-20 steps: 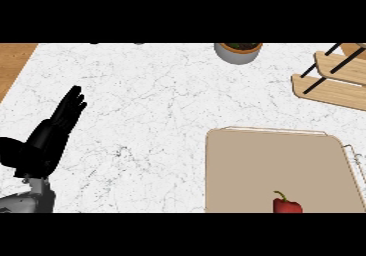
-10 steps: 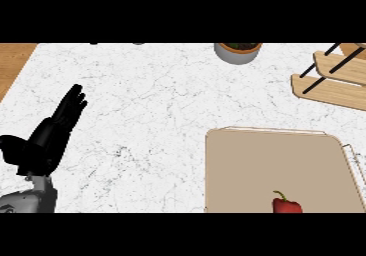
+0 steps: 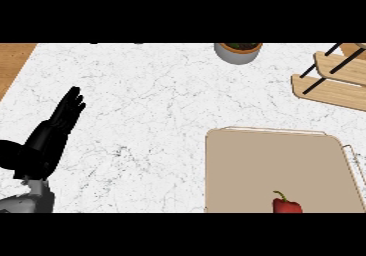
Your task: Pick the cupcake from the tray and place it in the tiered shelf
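A beige tray (image 3: 274,160) lies at the lower right of the white marble counter. On it, at the lower edge of the view, sits a red pepper (image 3: 286,204) with a green stem. No cupcake shows anywhere. The wooden tiered shelf (image 3: 341,82) with black rods stands at the upper right, partly cut off. My left hand (image 3: 44,145) rests at the left edge, fingers straight and pointing up the counter, holding nothing. My right hand is out of the view.
A grey pot with a plant (image 3: 238,51) stands at the counter's far edge, left of the shelf. A strip of wooden surface (image 3: 7,62) shows at the upper left beyond the marble.
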`<state>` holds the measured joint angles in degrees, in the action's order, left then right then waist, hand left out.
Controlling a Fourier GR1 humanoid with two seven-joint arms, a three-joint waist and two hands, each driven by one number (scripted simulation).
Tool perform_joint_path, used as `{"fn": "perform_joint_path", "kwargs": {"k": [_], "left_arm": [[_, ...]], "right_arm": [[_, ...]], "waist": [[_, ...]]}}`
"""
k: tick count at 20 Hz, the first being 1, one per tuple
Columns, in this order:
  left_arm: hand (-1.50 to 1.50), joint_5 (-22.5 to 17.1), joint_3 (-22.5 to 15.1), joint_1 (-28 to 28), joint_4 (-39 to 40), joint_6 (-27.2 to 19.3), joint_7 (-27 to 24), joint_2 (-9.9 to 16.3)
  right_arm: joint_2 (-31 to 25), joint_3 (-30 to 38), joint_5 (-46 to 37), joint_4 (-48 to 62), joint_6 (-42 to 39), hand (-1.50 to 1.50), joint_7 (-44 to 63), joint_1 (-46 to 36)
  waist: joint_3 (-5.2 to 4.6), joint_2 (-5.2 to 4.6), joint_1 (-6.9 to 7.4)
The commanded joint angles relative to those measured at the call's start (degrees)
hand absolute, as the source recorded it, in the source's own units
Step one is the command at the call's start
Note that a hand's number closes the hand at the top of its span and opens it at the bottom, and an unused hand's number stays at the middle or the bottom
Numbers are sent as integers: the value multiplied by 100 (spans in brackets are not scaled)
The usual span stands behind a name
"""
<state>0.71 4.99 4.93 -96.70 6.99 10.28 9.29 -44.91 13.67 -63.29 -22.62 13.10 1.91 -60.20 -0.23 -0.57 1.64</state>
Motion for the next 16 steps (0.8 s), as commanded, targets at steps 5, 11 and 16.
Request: {"fn": "perform_joint_path", "kwargs": {"k": [5,11,16], "left_arm": [[0,-72,156,234,207,71,5,125],[0,-19,30,265,-124,-53,396,18],[0,105,-132,48,-113,-113,301,-142]], "right_arm": [[-516,-641,-946,528,-873,-150,988,-378],[-404,-206,-504,122,-457,-150,957,-697],[-413,455,178,-164,-256,-150,1067,-1112]], "waist": [[24,-23,40],[27,25,-38],[25,60,-101]]}}
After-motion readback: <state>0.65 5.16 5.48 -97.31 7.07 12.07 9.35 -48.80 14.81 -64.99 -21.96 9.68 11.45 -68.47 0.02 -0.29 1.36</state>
